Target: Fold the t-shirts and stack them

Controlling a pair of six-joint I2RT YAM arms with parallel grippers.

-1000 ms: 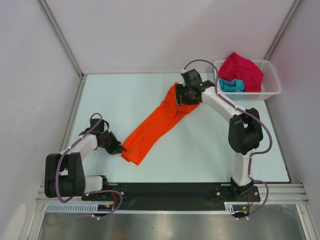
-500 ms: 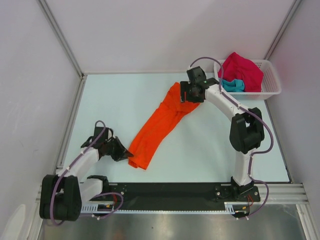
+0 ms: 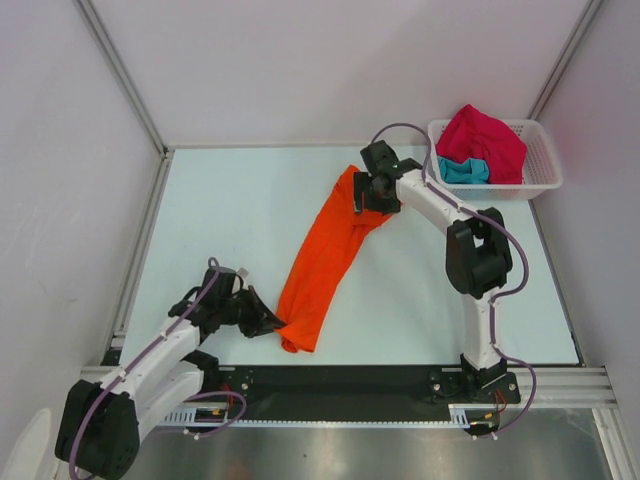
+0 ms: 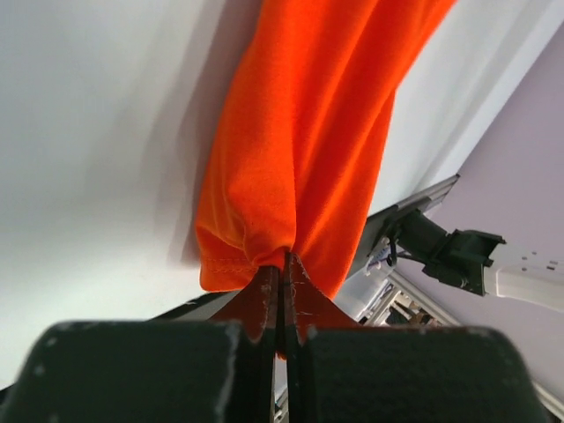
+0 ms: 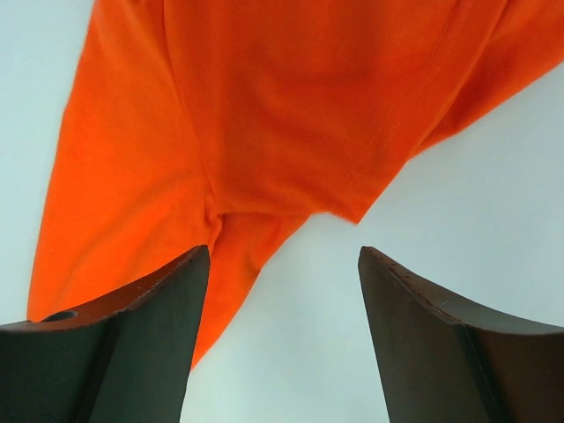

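Observation:
A bright orange t-shirt [image 3: 325, 260] lies bunched into a long strip down the middle of the table. My left gripper [image 3: 272, 325] is shut on its near end, and the left wrist view shows the hem [image 4: 256, 256] pinched between the closed tips of that gripper [image 4: 282, 262]. My right gripper [image 3: 362, 192] hovers open over the strip's far end. In the right wrist view the orange t-shirt [image 5: 291, 106] lies ahead of the right gripper [image 5: 284, 250], with nothing between the fingers. A crimson-pink t-shirt [image 3: 485, 138] and a teal t-shirt [image 3: 462, 170] sit crumpled in the basket.
The white lattice basket [image 3: 545, 172] stands at the back right corner. Pale walls with metal posts close in the table on three sides. A black rail [image 3: 350, 380] carrying the arm bases runs along the near edge, close to the shirt's pinched end.
My left gripper closed on the shirt's near end and dragged it rightward and toward the near edge, so the strip now runs steeper. The right gripper stayed open over the far end.

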